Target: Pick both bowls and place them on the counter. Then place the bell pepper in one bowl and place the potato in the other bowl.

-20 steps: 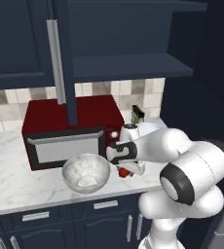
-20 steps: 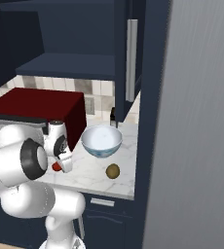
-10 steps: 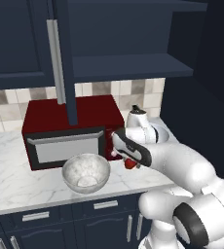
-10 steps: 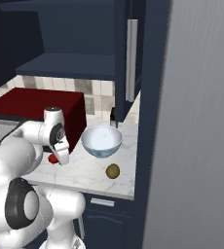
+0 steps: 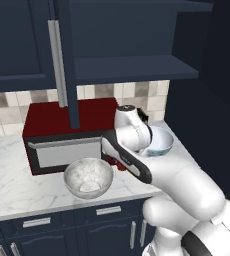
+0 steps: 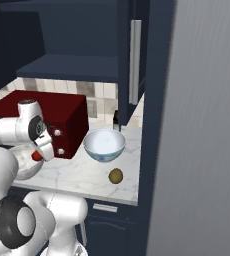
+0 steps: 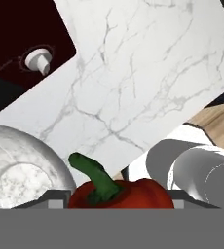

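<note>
My gripper [image 7: 120, 200] is shut on the bell pepper [image 7: 128, 192], red and shiny with a green stem, held above the counter [image 7: 133, 78]. Just left of it lies the rim of the grey-white marbled bowl [image 7: 21, 165]. In the left base view this marbled bowl [image 5: 88, 177] stands in front of the microwave, the gripper [image 5: 120, 163] close to its right. The white bowl with blue patterning [image 5: 157, 141] sits further right. In the right base view the pepper [image 6: 36, 156] hangs beside the marbled bowl [image 6: 23, 167], with the patterned bowl [image 6: 104, 144] and the brown potato [image 6: 116, 175] to the right.
A dark red microwave [image 5: 67, 135] stands at the back of the counter, its knob [image 7: 37, 59] near the hand. An open cabinet door [image 5: 62, 65] hangs above it. A tall dark panel [image 6: 197, 125] closes off the right end. The counter's front edge [image 5: 62, 207] runs over navy drawers.
The arm has swung and carried the pepper a little left, from the bare counter towards the marbled bowl. Both bowls and the potato have stayed put.
</note>
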Available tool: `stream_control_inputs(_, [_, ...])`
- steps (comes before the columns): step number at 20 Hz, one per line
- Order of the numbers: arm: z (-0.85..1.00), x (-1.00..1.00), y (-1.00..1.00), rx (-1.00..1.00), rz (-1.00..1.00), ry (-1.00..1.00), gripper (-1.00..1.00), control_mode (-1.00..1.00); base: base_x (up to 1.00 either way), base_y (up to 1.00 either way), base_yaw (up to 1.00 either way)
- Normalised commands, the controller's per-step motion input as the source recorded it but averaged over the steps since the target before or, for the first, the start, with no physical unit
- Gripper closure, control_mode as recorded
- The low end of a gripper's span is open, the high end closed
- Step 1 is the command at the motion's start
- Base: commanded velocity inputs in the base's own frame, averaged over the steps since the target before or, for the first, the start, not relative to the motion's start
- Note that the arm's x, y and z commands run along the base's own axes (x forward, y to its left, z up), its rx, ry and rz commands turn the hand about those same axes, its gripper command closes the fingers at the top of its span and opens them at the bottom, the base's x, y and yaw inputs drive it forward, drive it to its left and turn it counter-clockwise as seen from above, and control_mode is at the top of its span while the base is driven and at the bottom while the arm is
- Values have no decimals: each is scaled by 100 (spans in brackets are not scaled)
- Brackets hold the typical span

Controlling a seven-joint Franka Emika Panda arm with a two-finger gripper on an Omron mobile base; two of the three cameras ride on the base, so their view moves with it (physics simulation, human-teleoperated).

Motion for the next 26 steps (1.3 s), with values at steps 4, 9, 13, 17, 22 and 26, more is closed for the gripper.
stream_control_inputs(4, [10,0,70,-11,21,2,100,-100,0,0,0])
stream_control_inputs(9, [-4,2,43,-6,19,3,100,-100,0,0,0])
stream_control_inputs(13, [-15,7,0,0,14,0,100,-100,0,0,0])
stream_control_inputs(17, [-17,0,0,0,12,0,100,-100,0,0,0])
stream_control_inputs(22, [-17,0,8,0,8,0,100,-100,0,0,0])
stream_control_inputs(26, [-16,0,17,0,7,1,100,-100,0,0,0])
